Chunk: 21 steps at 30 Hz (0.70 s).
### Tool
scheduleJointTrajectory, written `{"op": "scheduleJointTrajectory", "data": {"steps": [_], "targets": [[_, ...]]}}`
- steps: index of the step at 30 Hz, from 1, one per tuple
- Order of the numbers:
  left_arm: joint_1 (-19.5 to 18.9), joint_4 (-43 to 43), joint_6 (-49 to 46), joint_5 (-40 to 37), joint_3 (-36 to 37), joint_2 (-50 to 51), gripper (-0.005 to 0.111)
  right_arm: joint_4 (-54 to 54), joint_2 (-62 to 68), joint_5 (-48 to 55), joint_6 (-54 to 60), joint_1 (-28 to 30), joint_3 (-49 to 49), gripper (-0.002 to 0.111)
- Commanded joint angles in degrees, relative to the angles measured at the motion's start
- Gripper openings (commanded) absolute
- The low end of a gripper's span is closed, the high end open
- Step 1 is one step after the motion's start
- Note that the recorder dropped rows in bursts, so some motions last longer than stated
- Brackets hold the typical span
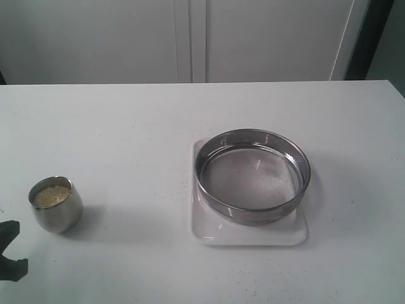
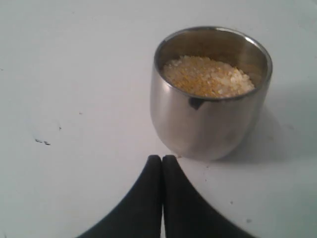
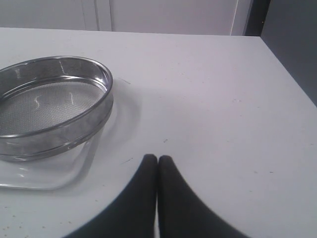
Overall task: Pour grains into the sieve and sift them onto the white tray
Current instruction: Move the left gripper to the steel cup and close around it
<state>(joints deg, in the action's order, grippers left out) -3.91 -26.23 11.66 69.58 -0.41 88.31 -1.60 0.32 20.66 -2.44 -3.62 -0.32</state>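
The grains (image 1: 52, 195) (image 2: 208, 75), golden-yellow mixed with pale kernels, fill a small rounded steel cup (image 1: 56, 204) (image 2: 210, 94) standing upright at the left of the table. The sieve (image 1: 252, 175) (image 3: 49, 106), a wide steel ring with mesh bottom, rests empty on the white tray (image 1: 250, 233) (image 3: 44, 173) right of centre. My left gripper (image 1: 7, 250) (image 2: 162, 159) is shut and empty, its tips just short of the cup. My right gripper (image 3: 157, 159) is shut and empty over bare table beside the tray; the exterior view does not show it.
The white table (image 1: 126, 126) stretches between cup and tray. White cabinet doors (image 1: 190, 38) stand behind the far edge. The table's right edge (image 3: 285, 64) runs near the right arm, with a dark floor beyond.
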Motion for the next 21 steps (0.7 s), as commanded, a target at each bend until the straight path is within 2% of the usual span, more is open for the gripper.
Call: {"op": "scheduleJointTrajectory", "data": {"steps": [1, 6, 8, 12, 14, 18, 19, 21], "targets": [[-0.03, -1.28, -1.04, 0.39, 0.41, 1.74, 0.000, -0.11, -0.32, -0.78, 0.32, 0.33, 0.32, 0.000], [-0.03, -1.69, -0.93, 0.39, 0.41, 1.74, 0.001, -0.11, -0.32, -0.78, 0.32, 0.33, 0.32, 0.000], [-0.03, -1.78, -0.93, 0.39, 0.41, 1.74, 0.007, -0.11, -0.32, -0.78, 0.32, 0.33, 0.32, 0.000], [-0.03, -1.78, -0.93, 0.39, 0.41, 1.74, 0.034, -0.11, -0.32, -0.78, 0.32, 0.33, 0.32, 0.000], [-0.03, -1.78, -0.93, 0.39, 0.41, 1.74, 0.053, -0.11, -0.32, -0.78, 0.32, 0.33, 0.32, 0.000], [-0.03, -1.53, 0.55, 0.39, 0.30, 1.74, 0.100, -0.11, -0.32, -0.78, 0.32, 0.33, 0.32, 0.000], [-0.03, -1.53, 1.30, 0.39, 0.13, 1.74, 0.105, -0.11, -0.32, -0.78, 0.32, 0.33, 0.32, 0.000], [-0.03, -2.06, 1.51, 0.39, -0.21, 1.74, 0.105, -0.11, -0.32, -0.78, 0.32, 0.33, 0.32, 0.000]]}}
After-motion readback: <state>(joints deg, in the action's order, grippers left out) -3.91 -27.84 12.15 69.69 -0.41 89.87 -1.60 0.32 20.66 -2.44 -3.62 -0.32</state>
